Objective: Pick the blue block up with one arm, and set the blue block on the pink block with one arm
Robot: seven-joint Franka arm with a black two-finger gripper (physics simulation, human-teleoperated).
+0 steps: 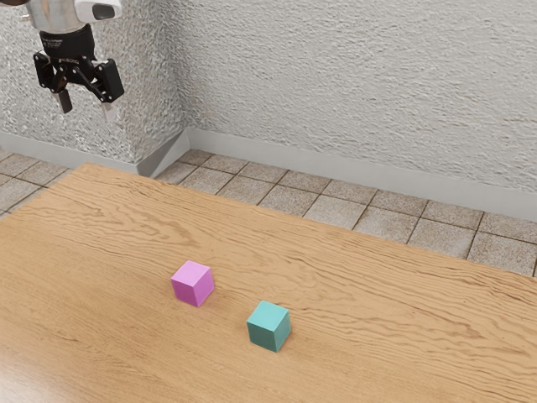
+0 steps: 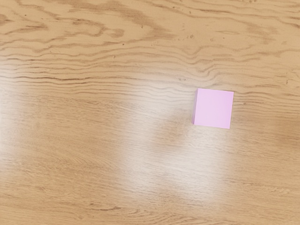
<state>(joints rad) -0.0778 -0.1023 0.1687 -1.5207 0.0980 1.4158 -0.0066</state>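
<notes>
Blue block (image 1: 268,326): matte teal-blue cube, sitting on the wood-grain table (image 1: 403,336) near the pink block (image 1: 193,283), toward the exterior view's right, not touching it. Pink block (image 2: 213,108): smooth cube (flat top facing the wrist camera). Gripper (image 1: 84,109): black, fingers hanging spread and empty, high at the exterior view's left; the arm is being cut off by the upper edge.

Two blocks on the table (image 1: 377,285), near but apart.
The rear block (image 1: 192,283) lies to the exterior view's left of the front block (image 1: 268,326); the gripper (image 1: 85,109) hangs high, well apart, farther left.
</notes>
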